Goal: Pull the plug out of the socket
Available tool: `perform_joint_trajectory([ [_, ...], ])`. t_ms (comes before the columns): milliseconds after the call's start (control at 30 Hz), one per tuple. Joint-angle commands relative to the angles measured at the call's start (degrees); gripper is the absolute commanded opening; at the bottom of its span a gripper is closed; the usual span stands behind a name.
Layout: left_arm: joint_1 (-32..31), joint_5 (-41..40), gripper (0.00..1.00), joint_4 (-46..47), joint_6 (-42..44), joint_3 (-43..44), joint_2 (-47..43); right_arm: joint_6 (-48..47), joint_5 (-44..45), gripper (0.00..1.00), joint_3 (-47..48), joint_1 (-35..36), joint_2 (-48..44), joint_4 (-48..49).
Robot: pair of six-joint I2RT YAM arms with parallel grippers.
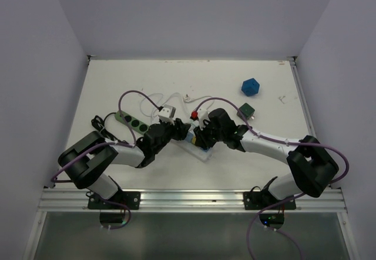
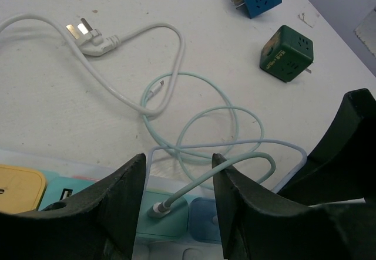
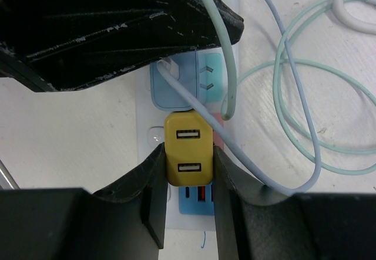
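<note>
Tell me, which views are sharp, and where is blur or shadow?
Top external: even light, faint shadows, centre details small. Left wrist: green cube sharp, the near left fingers dark and soft. Right wrist: yellow plug sharp, no glare; right fingers nearly black.

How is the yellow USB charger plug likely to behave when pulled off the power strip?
The yellow USB charger plug looks rigid and boxy, so it should probably keep its shape in the right gripper. Its smooth sides may slip. The power strip looks light and could lift with it unless held down.
</note>
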Motion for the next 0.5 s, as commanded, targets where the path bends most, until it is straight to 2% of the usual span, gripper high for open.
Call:
perform_joint_trajectory([
  [0, 0.7, -3.7, 0.54, -11.2, 1.0, -3.2, 1.1, 2.4, -3.2, 0.17, 2.4, 0.2, -4.2, 0.2],
  [200, 0.7, -3.9, 0.4, -11.7, 0.5, -3.8, 0.8, 2.6, -3.9, 0.16, 3.7, 0.2, -3.9, -0.6],
  [467, 0.7, -4.2, 0.4, -11.5, 0.2, -4.5, 0.2, 2.5, -1.6, 0.15, 5.6, 1.2, -3.4, -1.7],
])
